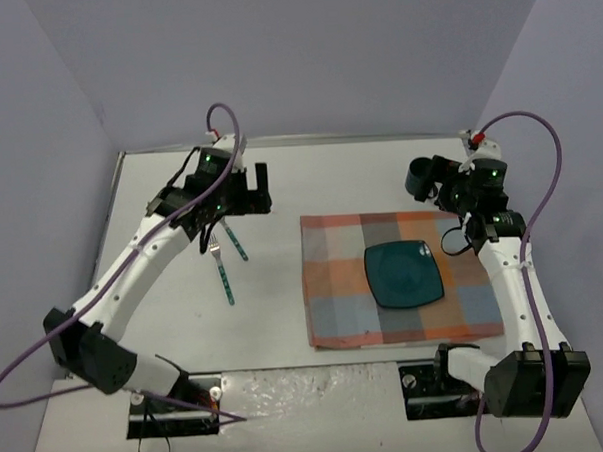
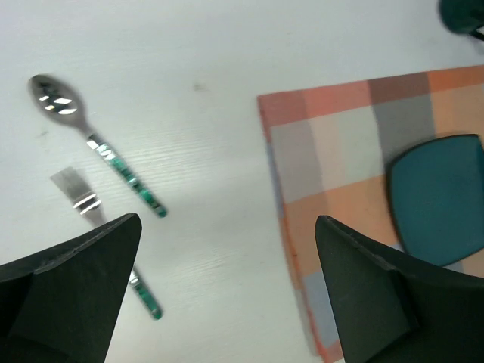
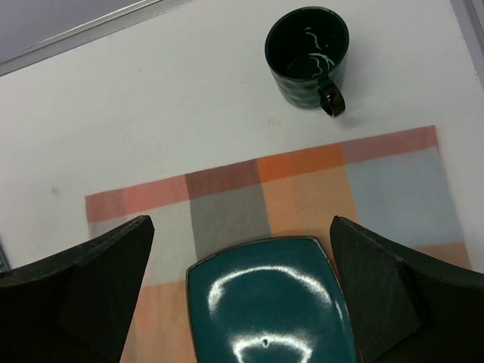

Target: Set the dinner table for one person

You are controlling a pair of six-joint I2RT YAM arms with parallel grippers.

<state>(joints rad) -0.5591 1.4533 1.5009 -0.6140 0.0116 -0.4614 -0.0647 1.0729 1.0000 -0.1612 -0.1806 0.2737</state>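
The white dinner table (image 1: 279, 167) holds an orange-and-blue-grey plaid cloth (image 1: 399, 277) with a square teal plate (image 1: 404, 273) on it. A dark mug (image 1: 417, 177) stands upright on the bare table behind the cloth. A spoon (image 1: 236, 243) and a fork (image 1: 224, 277), both with teal handles, lie left of the cloth. My left gripper (image 1: 242, 201) is open and empty above the table, with the spoon (image 2: 98, 147) and fork (image 2: 87, 203) to its left. My right gripper (image 1: 450, 242) is open and empty above the plate (image 3: 265, 302), with the mug (image 3: 306, 53) beyond it.
Grey walls enclose the table at the back and both sides. The cloth's left edge (image 2: 276, 197) lies just inside my left gripper's right finger. The fork's handle runs partly behind that gripper's left finger (image 2: 76, 287).
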